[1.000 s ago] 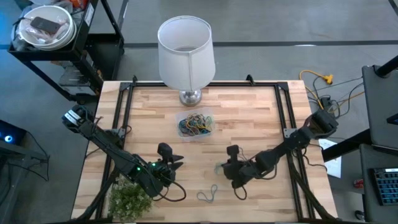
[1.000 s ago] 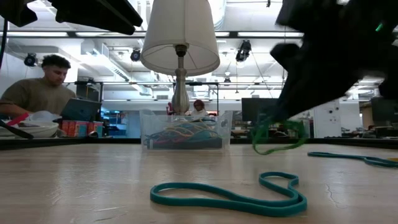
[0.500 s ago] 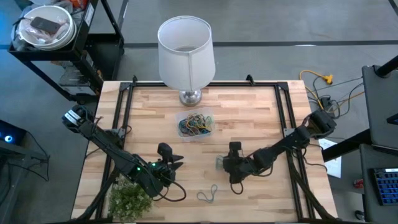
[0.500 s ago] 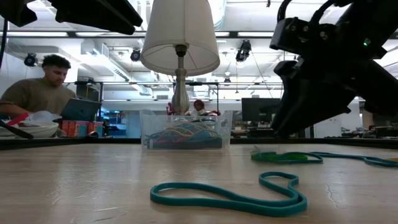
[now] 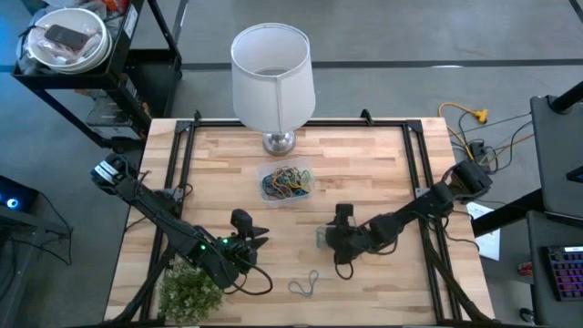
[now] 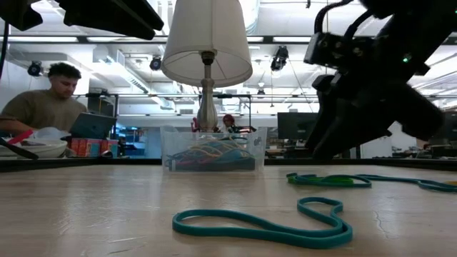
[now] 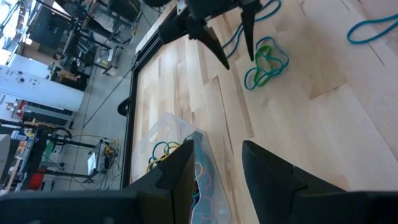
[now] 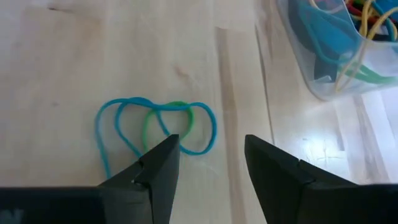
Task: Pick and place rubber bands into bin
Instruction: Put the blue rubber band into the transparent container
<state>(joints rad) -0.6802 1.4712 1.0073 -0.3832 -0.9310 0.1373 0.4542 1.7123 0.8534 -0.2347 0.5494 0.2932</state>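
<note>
Inspection found the right gripper [image 8: 205, 168] poised just above the counter [image 5: 383, 173], its two fingers spread wide with nothing between them. Directly ahead of those fingers lay a tangle of a green and a blue rubber band [image 8: 158, 127], flat on the wood and touching neither finger. The stance suggested an approach to a pick: jaws parted to straddle the tangle, which was judged not yet gripped. In the high view the same gripper [image 5: 335, 239] sat right of centre on the counter, with the tangle [image 5: 322, 239] just beside it.

The left gripper [image 7: 214, 165] waited near the front left of the counter, fingers parted and empty, pointed across the wood toward the other arm.

The bin [image 5: 288, 181] stood near the middle of the counter, just in front of the foot of the lamp [image 5: 273, 73], well apart from either gripper. It was clear-walled and shallow, and already held a loose heap of bands in blue, yellow, green and red.

A further teal band [image 6: 264, 223] lay alone near the front edge, folded into a flat, pinched loop. The loose bands were thin and limp, taking whatever shape they fell in; the crossed pair would likely lift together. A potted plant [image 5: 189, 293] occupied the front left corner.
</note>
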